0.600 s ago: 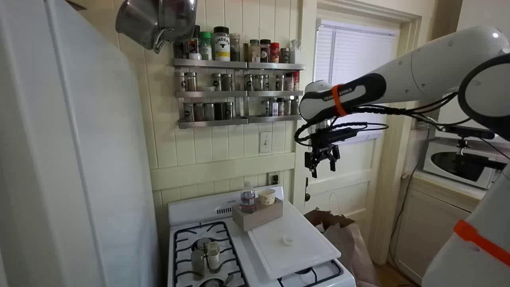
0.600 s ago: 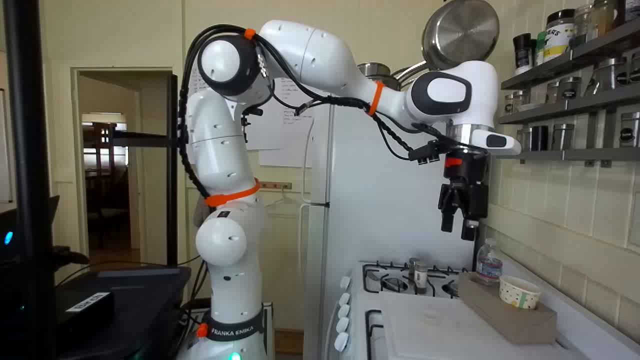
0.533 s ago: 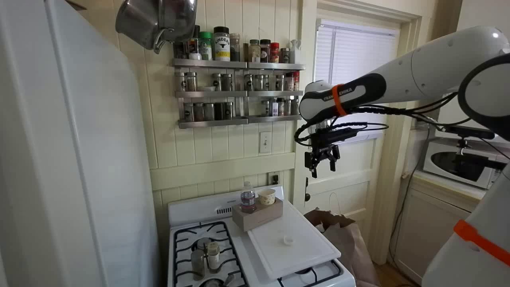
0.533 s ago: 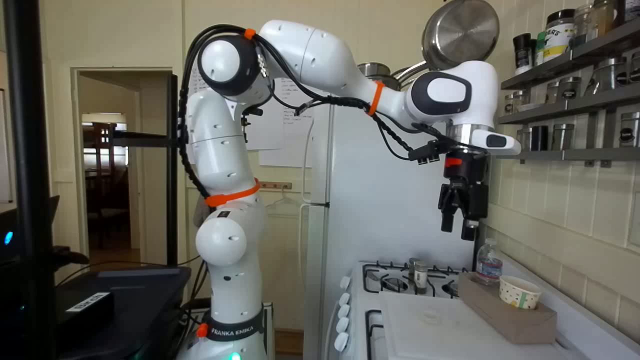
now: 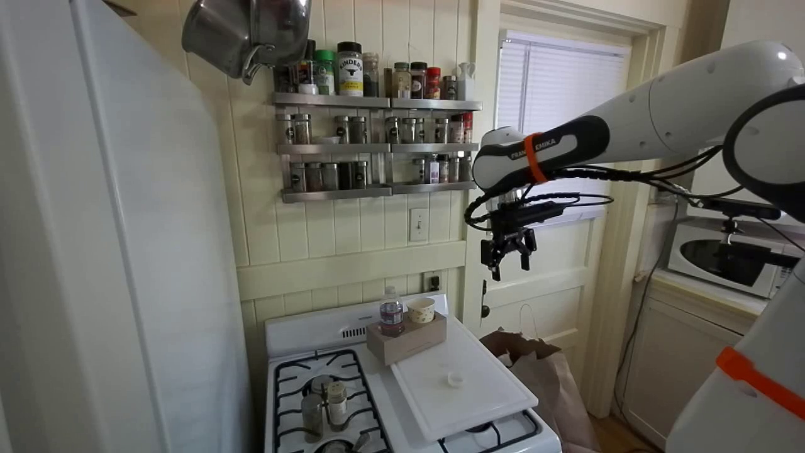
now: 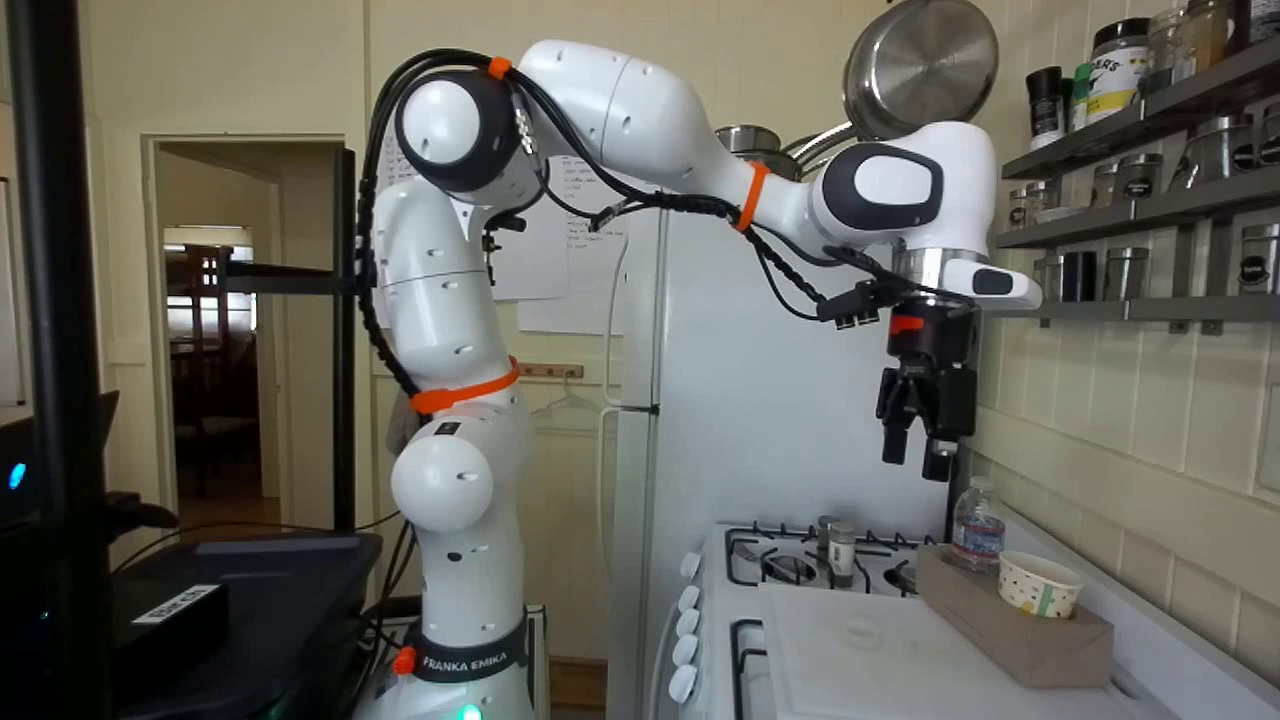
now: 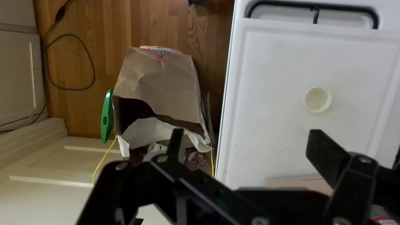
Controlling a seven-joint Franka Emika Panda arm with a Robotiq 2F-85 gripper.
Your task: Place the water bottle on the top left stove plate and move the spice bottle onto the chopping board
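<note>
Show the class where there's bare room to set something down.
Bare: the chopping board around the small container, up to the box; also the narrow cooktop strip between board and uncovered grate. Crowded: the box, bearing the water bottle and paper cup, and that grate, with the spice bottle beside a greyish jar.

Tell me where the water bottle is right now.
In an exterior view, the water bottle stands upright on the left half of the brown box, just left of the patterned cup and in front of the stove's back panel.
</note>
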